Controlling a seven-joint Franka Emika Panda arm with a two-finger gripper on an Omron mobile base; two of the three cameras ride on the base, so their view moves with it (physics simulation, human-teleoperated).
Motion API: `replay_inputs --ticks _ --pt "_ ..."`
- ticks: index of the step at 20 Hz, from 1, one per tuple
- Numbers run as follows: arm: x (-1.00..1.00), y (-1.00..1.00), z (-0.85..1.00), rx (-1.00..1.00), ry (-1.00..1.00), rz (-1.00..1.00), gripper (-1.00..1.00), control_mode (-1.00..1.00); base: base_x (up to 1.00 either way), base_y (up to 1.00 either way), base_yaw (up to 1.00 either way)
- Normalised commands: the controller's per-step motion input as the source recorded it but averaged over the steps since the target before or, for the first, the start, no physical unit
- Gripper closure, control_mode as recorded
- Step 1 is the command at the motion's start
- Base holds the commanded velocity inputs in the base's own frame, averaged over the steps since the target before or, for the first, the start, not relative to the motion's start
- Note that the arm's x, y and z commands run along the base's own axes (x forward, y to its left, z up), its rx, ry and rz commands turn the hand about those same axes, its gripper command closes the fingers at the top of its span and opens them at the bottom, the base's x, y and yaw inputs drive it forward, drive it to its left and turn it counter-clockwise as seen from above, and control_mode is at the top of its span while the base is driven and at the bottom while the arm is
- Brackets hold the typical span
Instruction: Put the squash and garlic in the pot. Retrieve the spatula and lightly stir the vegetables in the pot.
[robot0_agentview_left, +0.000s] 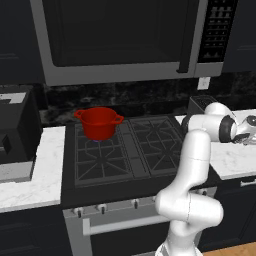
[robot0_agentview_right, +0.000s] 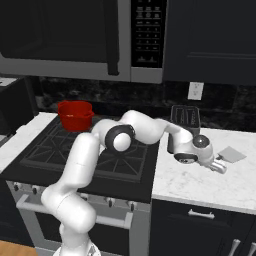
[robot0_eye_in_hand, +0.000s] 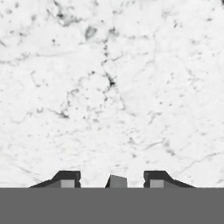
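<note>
Left base view: behind-left of arm, looking forward-down at stove (robot0_agentview_left: 125, 150) and pot (robot0_agentview_left: 99, 122), mid-range. Right base view: behind-right, same stove, pot, plus right bench (robot0_agentview_right: 200, 175). Hand view: close, facing straight onto the marble bench top.

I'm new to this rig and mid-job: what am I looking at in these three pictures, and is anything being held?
The white jointed thing is a robot arm standing before a stove. Two pictures come from cameras behind it, one on its left and one on its right. The third looks from the hand down at the marble counter, with the two dark tips of its jaws at the bottom. A red pot stands on the stove's back left burner. The arm reaches right, over the counter, to a flat grey tool, probably the spatula. A small grey piece sits between the jaws, but I cannot tell whether they grip it.
</note>
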Motion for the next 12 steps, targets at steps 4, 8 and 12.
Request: replay_inputs --ticks 4,8,12 --pt "-0.04 0.0 0.08 0.0 -0.22 -0.01 1.0 -1.0 0.0 0.0 0.0" --pt "-0.02 0.0 0.14 0.0 -0.24 0.0 1.0 -1.0 0.0 0.0 0.0" --pt "-0.25 0.06 0.18 0.0 -0.21 0.0 1.0 -1.0 0.0 0.0 0.0"
